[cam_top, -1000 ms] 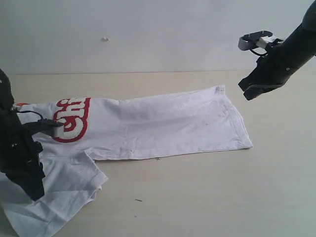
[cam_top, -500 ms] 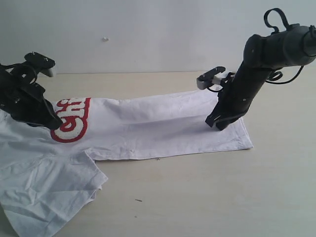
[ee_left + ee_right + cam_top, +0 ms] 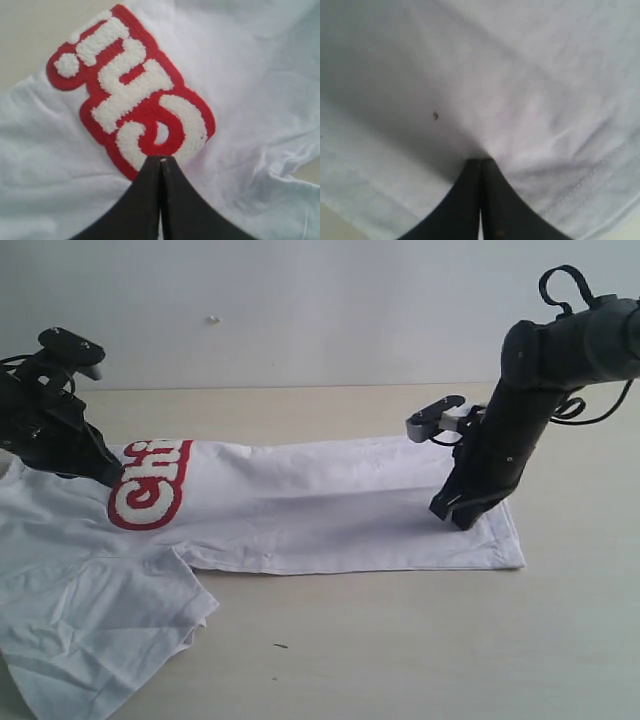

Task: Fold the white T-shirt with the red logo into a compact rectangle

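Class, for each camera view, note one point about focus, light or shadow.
Exterior view: even, soft light, only faint shadows on the white T-shirt. Left wrist view: the red logo is sharp, its fuzz readable. Right wrist view: the shirt looks soft and blurred, with a grey shadow across part of it.

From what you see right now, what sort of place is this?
Probably a robot laboratory or test bench, not a home. It has a bare pale beige tabletop and a plain white wall. A black left robot arm and a black right robot arm work on a white cotton T-shirt.
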### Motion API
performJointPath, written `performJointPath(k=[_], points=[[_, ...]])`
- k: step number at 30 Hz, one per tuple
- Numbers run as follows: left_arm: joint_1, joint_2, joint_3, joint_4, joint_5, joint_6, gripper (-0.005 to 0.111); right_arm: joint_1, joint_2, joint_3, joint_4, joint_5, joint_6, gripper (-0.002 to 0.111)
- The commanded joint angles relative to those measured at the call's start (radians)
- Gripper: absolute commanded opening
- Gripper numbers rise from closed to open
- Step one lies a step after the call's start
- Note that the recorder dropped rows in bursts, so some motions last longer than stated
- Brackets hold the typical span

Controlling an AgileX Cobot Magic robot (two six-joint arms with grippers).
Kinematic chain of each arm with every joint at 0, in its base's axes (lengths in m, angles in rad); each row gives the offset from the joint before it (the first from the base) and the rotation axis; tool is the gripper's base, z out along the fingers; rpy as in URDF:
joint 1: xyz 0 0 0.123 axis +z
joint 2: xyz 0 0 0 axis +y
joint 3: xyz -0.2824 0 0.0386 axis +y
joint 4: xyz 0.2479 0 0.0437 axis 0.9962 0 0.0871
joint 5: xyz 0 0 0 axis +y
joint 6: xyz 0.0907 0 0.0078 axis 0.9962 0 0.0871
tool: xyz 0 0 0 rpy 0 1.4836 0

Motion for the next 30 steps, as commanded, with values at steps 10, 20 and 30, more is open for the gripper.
performJointPath(k=[10, 20, 30], points=[[0.093, -0.003, 0.069, -0.012, -0.038, -0.085, 0.000, -0.005, -0.188, 0.159, -0.078, -0.069, 0.089, 0.000], [0.048, 0.199, -0.110, -0.120, -0.014, -0.093, 0.000, 0.074, -0.100, 0.027, 0.306, -0.202, -0.030, 0.000], [0.048, 0.364, -0.306, -0.120, -0.032, -0.183, 0.000, 0.219, 0.133, -0.345, 0.318, -0.148, 0.055, 0.000]])
